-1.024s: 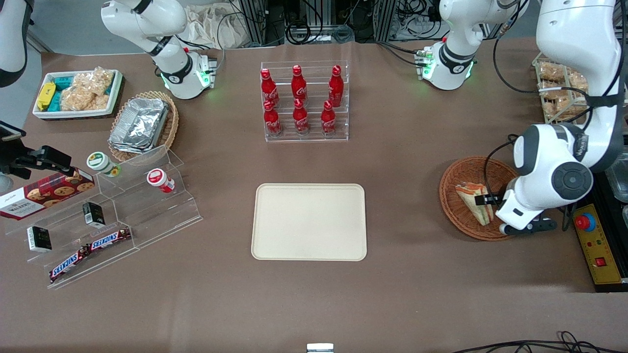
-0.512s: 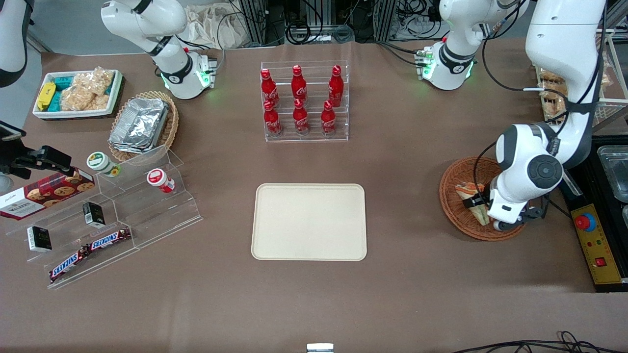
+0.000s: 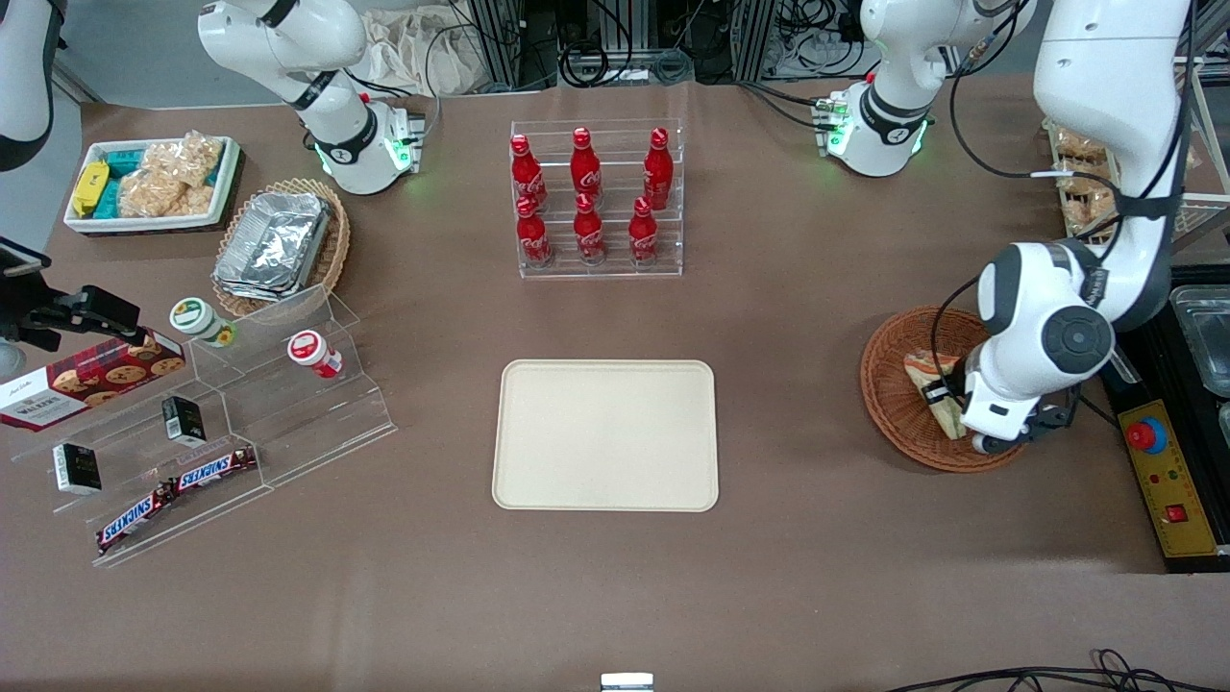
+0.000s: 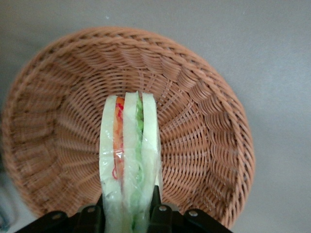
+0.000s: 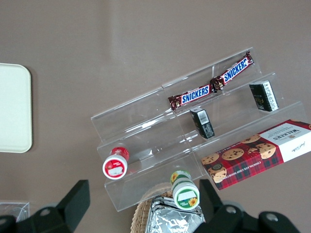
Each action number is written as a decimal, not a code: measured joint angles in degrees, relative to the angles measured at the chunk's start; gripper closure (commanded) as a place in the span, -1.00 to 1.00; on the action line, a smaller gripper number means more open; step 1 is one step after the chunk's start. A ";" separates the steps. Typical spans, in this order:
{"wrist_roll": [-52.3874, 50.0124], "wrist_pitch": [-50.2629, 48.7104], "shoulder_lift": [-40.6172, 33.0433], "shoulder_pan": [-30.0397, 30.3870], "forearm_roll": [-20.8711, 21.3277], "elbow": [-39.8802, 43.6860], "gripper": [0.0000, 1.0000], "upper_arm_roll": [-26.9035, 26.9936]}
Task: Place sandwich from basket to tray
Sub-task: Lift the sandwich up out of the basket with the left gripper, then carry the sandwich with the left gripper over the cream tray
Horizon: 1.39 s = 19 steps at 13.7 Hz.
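Observation:
The sandwich (image 3: 932,383), a clear-wrapped wedge with orange and green layers, is in the round reddish-brown basket (image 3: 889,404) toward the working arm's end of the table. My left gripper (image 3: 947,399) is shut on it from above, and the wrist hides part of it. In the left wrist view the sandwich (image 4: 129,155) stands on edge between the black fingers (image 4: 158,206) of the gripper (image 4: 127,213), over the basket's woven floor (image 4: 204,141). I cannot tell if it touches the floor. The cream-beige tray (image 3: 605,434) lies bare at the table's middle.
A clear rack of red bottles (image 3: 596,197) stands farther from the camera than the tray. A yellow control box with a red button (image 3: 1158,471) lies beside the basket. A stepped acrylic shelf with snacks (image 3: 221,423), a foil-filled tan basket (image 3: 279,245) and a white bin (image 3: 149,183) are toward the parked arm's end.
The arm's wrist has moved in over the basket and turned. The sandwich, lying flat before, now shows narrower and sits between the fingers.

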 measured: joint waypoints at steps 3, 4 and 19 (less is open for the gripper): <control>0.22 -19.14 -1.10 -0.09 -1.19 13.29 1.00 -1.79; 1.00 -25.03 -1.55 -0.12 -2.49 18.28 1.00 -2.37; 6.48 -17.83 11.76 -16.71 -0.86 33.24 1.00 -13.48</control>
